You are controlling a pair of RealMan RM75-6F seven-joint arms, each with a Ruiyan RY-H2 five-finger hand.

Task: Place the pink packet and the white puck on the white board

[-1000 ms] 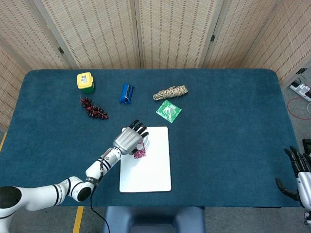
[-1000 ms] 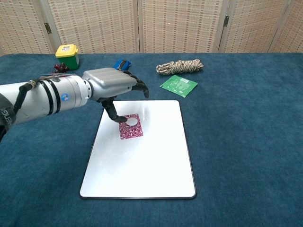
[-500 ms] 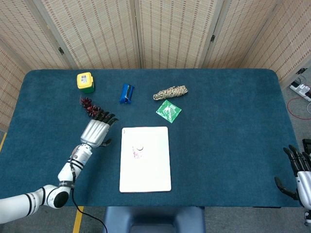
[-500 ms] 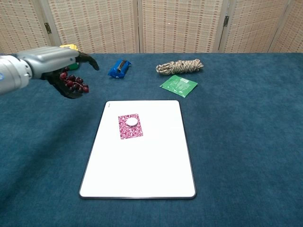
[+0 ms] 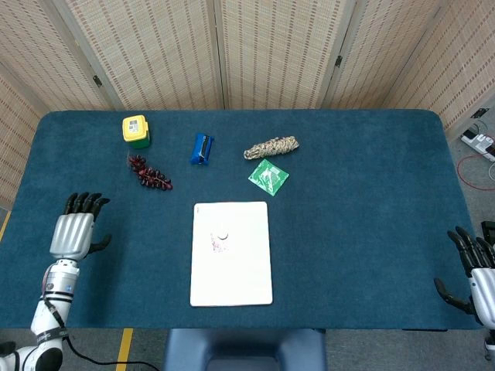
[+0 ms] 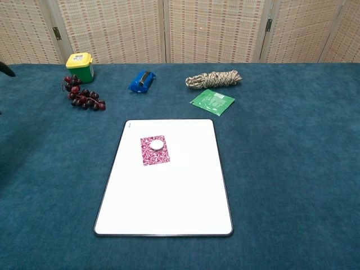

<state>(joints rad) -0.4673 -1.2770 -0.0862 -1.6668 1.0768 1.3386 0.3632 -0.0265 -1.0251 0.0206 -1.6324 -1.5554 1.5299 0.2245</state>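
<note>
The pink packet (image 6: 154,150) lies flat on the upper left part of the white board (image 6: 169,197), and the white puck (image 6: 157,144) rests on top of the packet. In the head view both are washed out; the puck (image 5: 223,236) shows as a faint ring on the board (image 5: 232,270). My left hand (image 5: 74,229) hovers near the table's left edge, far from the board, fingers spread and holding nothing. My right hand (image 5: 473,270) sits at the far right edge, fingers apart, also holding nothing.
A yellow-lidded green tub (image 6: 80,66), a bunch of dark grapes (image 6: 82,97), a blue packet (image 6: 142,80), a coil of rope (image 6: 214,78) and a green sachet (image 6: 212,101) lie along the far side of the blue table (image 6: 292,169).
My left hand has let go at the packet and puck on the board and drawn back left to the table edge. The right hand has barely moved.
</note>
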